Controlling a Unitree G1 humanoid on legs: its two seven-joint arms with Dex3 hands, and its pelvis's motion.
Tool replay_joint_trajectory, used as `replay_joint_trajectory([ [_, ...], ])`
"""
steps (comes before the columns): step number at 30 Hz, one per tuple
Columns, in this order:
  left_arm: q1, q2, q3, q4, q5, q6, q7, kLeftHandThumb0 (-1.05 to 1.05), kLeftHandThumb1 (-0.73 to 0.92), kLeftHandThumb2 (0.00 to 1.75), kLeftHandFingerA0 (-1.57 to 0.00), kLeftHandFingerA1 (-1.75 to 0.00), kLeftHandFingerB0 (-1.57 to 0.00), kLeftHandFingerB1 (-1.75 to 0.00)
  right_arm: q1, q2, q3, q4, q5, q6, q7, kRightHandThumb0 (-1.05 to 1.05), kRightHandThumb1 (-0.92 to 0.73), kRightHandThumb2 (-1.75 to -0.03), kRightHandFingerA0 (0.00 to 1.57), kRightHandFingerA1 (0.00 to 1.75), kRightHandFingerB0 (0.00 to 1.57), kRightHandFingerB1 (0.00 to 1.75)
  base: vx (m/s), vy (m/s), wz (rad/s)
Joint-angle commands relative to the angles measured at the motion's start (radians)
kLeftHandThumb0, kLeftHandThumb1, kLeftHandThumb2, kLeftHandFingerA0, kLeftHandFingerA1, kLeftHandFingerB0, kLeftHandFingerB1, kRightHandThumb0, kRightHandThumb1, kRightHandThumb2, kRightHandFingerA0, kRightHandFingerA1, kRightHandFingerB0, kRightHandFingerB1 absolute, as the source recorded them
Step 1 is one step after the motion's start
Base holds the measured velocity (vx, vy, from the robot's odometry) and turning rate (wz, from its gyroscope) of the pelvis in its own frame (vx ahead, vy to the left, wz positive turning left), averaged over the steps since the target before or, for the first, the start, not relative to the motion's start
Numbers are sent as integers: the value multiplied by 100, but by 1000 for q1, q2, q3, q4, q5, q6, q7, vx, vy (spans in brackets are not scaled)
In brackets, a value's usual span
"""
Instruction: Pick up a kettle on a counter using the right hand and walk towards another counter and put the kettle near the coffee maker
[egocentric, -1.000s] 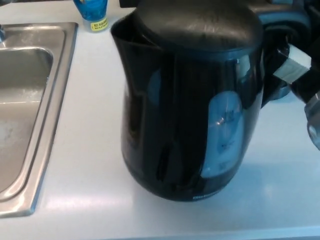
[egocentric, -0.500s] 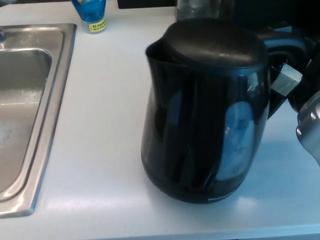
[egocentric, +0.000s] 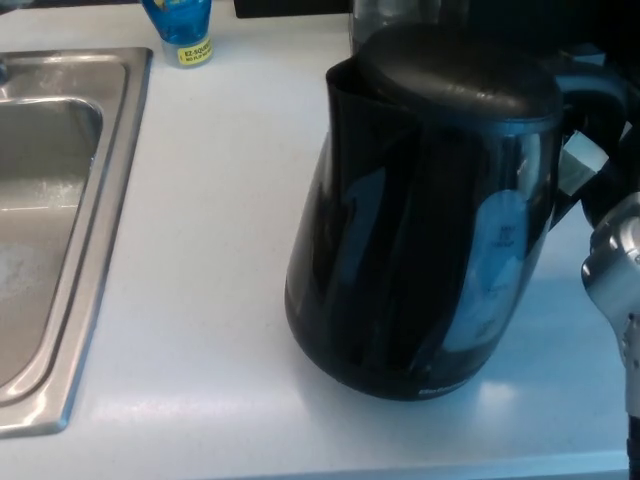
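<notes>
A glossy black kettle (egocentric: 420, 220) fills the middle of the head view, leaning a little to the right, its base on or just above the white counter (egocentric: 200, 260). Its spout faces left and its handle (egocentric: 590, 95) points right, with a pale part of my right hand beside it. My right hand (egocentric: 612, 170) comes in at the right edge and is closed around the handle; only part of it shows above the silver wrist (egocentric: 610, 265). Behind the kettle, a glass vessel (egocentric: 392, 18) and a dark body (egocentric: 290, 6) look like part of the coffee maker, mostly hidden. My left hand does not show.
A steel sink (egocentric: 60, 200) takes up the left side, its rim running beside the kettle's left. A blue bottle with a yellow label (egocentric: 182, 30) stands at the back left. The counter's front edge runs along the bottom.
The kettle has shifted to the right and farther back with my right hand on its handle, and it now leans more to the right. The sink and bottle hardly moved.
</notes>
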Motion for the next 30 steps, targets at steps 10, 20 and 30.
replay_joint_trajectory([
  [10,0,3,-2,-12,-4,-50,3,-11,30,148,-108,-127,-105,-111,-15,-69,141,-30,-257,-101,44,-20,-55,-118,102,172,82,110,0,0,0],
  [20,-14,13,-16,-5,13,-38,25,-9,29,146,-105,-127,-105,-113,-5,-205,260,-193,-281,1,210,-44,-67,-60,35,59,24,35,0,0,0],
  [30,-13,23,-20,6,9,-51,4,-12,29,146,-108,-126,-106,-112,4,-341,269,-218,-258,192,362,-44,-53,-81,0,13,8,22,0,0,0],
])
